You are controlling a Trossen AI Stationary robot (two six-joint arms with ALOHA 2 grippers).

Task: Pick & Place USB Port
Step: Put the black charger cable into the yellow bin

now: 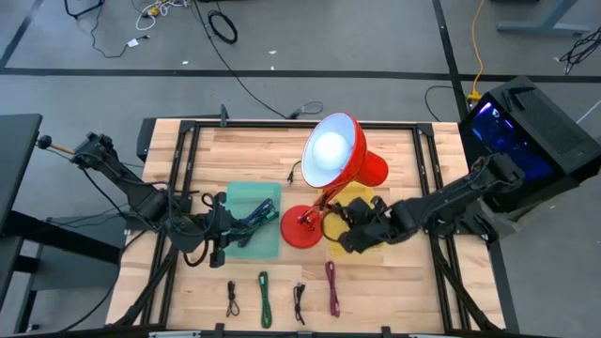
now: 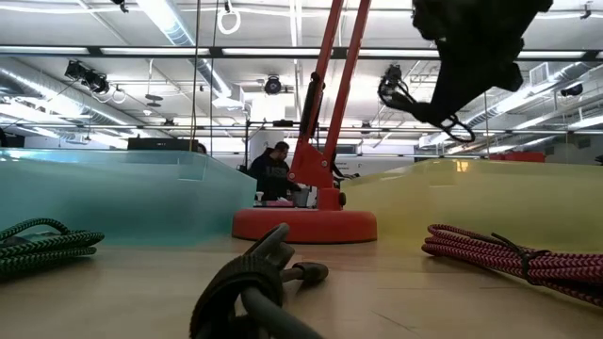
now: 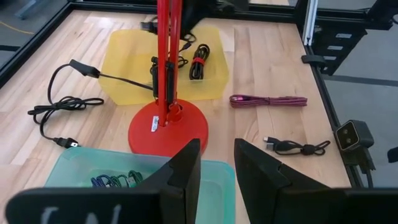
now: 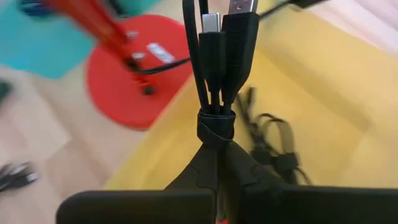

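Above the yellow tray (image 4: 323,81): right gripper (image 4: 217,168) pinches a bundled black USB cable (image 4: 217,56) at its tie, plugs protruding. Light, limp, likely to dangle; best held at the tie. Left gripper (image 3: 216,165), partly spread and empty, hovers over the teal tray (image 3: 81,171) on the worktop (image 3: 267,68).

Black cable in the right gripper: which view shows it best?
Right wrist view. The bundled black cable fills the frame, pinched in the shut right gripper above the yellow tray, connectors visible. The low view shows its loop dangling; in the high view the arm mostly hides it; the left wrist view doesn't clearly show it.
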